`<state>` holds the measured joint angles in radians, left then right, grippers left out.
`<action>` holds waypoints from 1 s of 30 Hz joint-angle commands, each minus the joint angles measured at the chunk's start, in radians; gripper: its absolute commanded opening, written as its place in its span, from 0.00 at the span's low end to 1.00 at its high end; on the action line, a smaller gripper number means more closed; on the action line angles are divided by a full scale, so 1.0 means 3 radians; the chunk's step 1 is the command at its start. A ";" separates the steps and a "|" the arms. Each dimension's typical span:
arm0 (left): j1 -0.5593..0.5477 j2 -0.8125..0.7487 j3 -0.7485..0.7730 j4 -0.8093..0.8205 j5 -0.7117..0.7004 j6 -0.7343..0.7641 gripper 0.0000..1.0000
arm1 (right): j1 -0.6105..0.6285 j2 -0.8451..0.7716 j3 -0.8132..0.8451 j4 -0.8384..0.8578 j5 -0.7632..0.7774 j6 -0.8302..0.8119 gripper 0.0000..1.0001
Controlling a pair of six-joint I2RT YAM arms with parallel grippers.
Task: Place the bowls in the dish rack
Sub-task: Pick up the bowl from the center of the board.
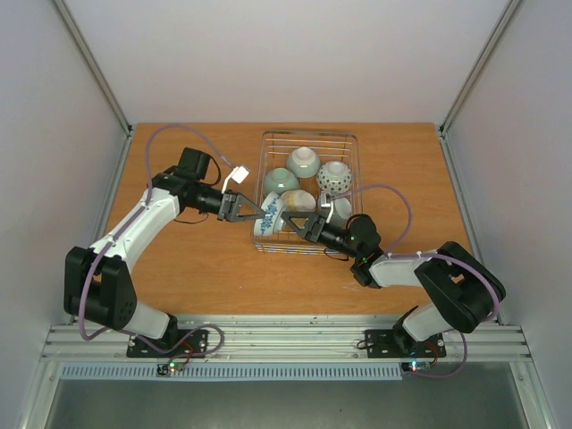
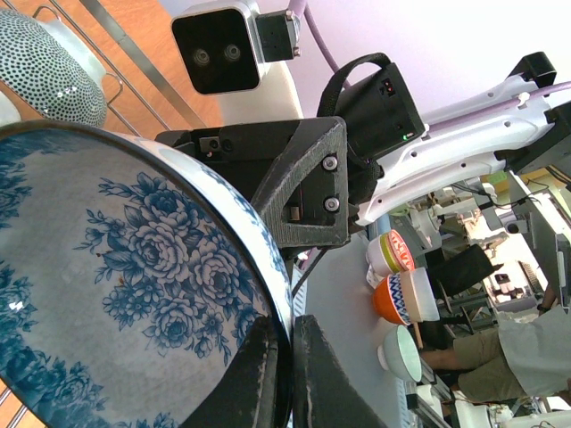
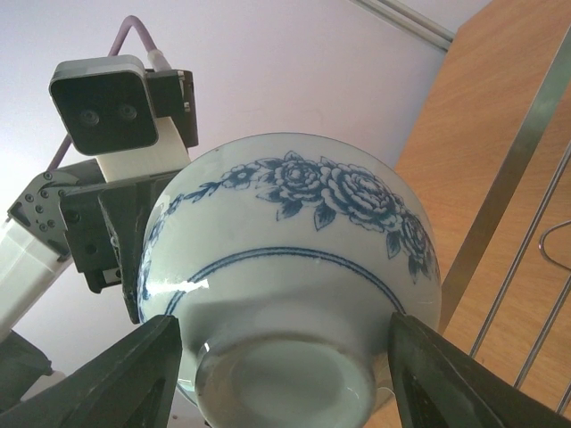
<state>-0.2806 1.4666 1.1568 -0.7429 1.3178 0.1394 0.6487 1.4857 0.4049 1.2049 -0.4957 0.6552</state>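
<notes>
One bowl is in play: the blue-floral bowl (image 1: 268, 218), tipped on its side over the dish rack (image 1: 309, 134) at the rack's 7 o'clock corner, seen from the top cam. The left gripper (image 1: 253, 213) comes in from the bowl's 9 o'clock and is pinched tight on the rim. The left wrist cam shows a finger (image 2: 254, 379) on each face of the wall. The right gripper (image 1: 300, 223) sits at the bowl's 4 o'clock w/ jaws wide, one finger either side of the foot. From the right wrist cam I can't tell whether the pads bear on the wall or stand just off it.

Key relation, my read: the bowl's axis runs approx 9-to-4, mouth toward the left gripper and foot toward the right gripper, so it lies btw the two. The left arm has the sure hold.

Sitting in the rack: celadon bowl (image 1: 303, 161) at 12, dotted bowl (image 1: 334, 177) at 2, second celadon bowl (image 1: 280, 181) at 10. Two more at the near side are partly hidden by the right gripper & arm, patterns unclear. The rack's wires are thin but visible from above. Whether the floral bowl touches the wire, can't tell.
</notes>
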 commanded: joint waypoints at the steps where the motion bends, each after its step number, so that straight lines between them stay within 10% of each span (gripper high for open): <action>1: -0.0012 -0.0036 0.0044 0.0080 0.0112 0.0077 0.00 | 0.0021 0.0004 0.0001 0.0198 -0.0126 0.0010 0.65; 30: -0.0001 -0.0029 0.0056 0.0076 0.0117 0.0091 0.00 | 0.0108 0.0157 -0.0046 0.0318 -0.0123 -0.0008 0.60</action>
<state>-0.2783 1.4666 1.1568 -0.7525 1.2972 0.1402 0.6601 1.5162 0.3988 1.2259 -0.5083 0.6548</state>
